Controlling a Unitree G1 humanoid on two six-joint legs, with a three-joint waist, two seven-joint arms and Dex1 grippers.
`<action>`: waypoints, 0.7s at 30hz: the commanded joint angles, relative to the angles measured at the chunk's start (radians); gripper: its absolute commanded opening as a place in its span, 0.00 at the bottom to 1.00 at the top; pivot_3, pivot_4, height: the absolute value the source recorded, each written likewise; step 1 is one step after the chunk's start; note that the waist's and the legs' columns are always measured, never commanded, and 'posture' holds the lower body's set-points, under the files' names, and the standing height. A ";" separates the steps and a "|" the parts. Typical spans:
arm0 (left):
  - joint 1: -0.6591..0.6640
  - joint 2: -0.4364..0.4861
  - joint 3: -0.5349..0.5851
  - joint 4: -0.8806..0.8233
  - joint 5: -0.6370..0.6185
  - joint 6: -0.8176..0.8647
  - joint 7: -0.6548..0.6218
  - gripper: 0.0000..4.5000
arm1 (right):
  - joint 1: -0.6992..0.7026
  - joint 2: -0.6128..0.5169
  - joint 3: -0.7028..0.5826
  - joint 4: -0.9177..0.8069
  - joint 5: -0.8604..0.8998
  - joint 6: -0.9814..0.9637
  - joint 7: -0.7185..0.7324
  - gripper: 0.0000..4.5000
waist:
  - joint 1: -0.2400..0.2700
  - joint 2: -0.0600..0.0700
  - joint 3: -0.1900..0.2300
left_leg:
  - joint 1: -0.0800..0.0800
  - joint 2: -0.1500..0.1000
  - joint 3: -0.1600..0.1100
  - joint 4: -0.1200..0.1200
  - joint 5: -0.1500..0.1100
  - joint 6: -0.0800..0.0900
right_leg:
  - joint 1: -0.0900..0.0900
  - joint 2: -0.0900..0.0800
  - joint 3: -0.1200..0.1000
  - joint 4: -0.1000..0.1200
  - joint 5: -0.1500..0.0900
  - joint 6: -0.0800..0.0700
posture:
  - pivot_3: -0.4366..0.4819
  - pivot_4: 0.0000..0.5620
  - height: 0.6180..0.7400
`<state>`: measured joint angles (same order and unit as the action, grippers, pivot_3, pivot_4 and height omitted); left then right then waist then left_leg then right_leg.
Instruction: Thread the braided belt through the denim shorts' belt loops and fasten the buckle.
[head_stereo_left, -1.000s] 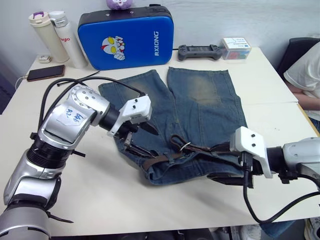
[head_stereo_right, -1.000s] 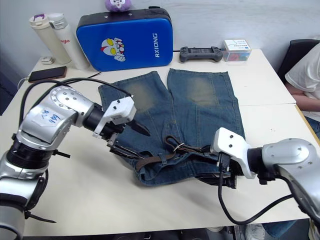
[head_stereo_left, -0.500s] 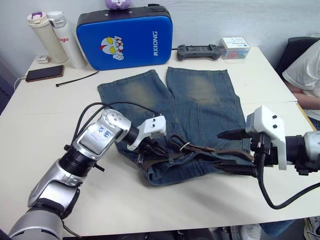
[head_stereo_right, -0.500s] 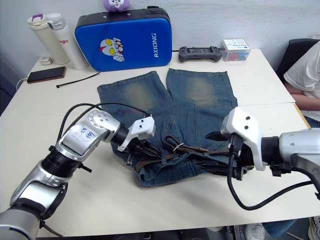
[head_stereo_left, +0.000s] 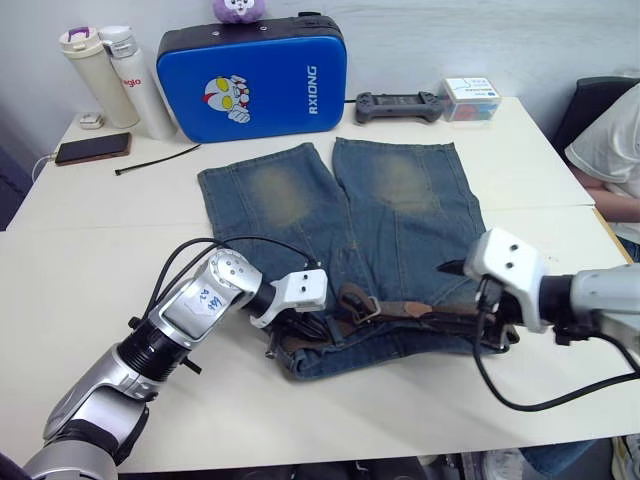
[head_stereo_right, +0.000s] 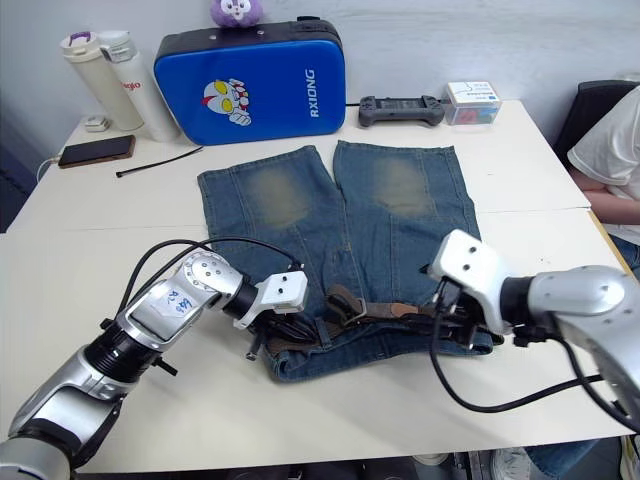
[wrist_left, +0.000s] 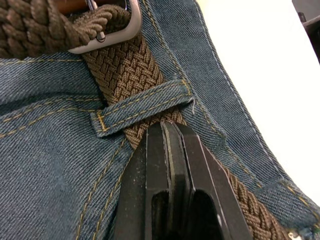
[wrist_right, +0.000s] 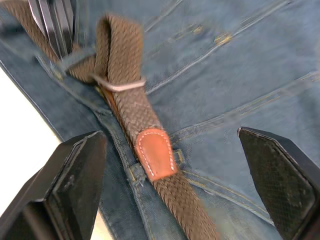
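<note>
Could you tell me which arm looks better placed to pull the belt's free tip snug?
Probably the right: its open gripper straddles the dark-brown braided belt at its tan leather tip. The left gripper is shut at a blue denim belt loop.

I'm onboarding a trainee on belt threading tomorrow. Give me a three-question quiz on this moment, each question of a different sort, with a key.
1. True or false: the left gripper has its fingers pressed together on the belt beside a belt loop.
2. The right gripper is: A) shut on the buckle; B) open over the belt's tan leather tip; C) holding the game controller.
3. Fill in: the shorts lie with the legs pointing toward the blue ____.

Key: 1 true; 2 B; 3 case.
</note>
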<state>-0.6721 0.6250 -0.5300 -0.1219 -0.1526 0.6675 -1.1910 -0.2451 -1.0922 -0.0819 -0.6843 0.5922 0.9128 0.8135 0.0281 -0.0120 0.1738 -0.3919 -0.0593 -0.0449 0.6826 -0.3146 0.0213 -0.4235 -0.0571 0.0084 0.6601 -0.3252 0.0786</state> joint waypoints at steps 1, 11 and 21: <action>0.016 0.000 -0.020 0.006 0.024 0.022 0.009 0.02 | 0.002 0.009 0.064 0.024 -0.103 -0.103 -0.014 1.00 | 0.000 0.000 0.000 | 0.000 0.000 0.000 0.000 0.000 0.000 | 0.000 0.000 0.000 0.000 0.000 0.000 | 0.48 0.27 1.00; -0.008 -0.007 -0.004 0.004 0.024 0.043 0.018 0.02 | 0.020 0.043 0.139 0.110 -0.231 -0.218 -0.007 1.00 | -0.001 0.000 0.000 | 0.001 0.000 0.000 0.000 0.000 0.000 | 0.001 0.000 0.000 0.000 0.000 0.000 | 0.48 0.27 1.00; -0.033 -0.012 0.006 0.019 0.025 0.054 0.021 0.02 | 0.047 0.065 0.151 0.147 -0.271 -0.256 0.022 1.00 | -0.001 0.000 0.000 | 0.001 0.000 0.000 0.000 0.000 0.000 | 0.001 0.000 0.000 0.000 0.000 0.000 | 0.48 0.27 1.00</action>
<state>-0.6944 0.6109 -0.5264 -0.1107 -0.1529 0.7153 -1.1906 -0.2038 -1.0369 0.0831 -0.5343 0.3318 0.6731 0.8366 0.0271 -0.0120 0.1738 -0.3911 -0.0594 -0.0451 0.6828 -0.3148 0.0215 -0.4225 -0.0571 0.0083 0.6598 -0.3252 0.0786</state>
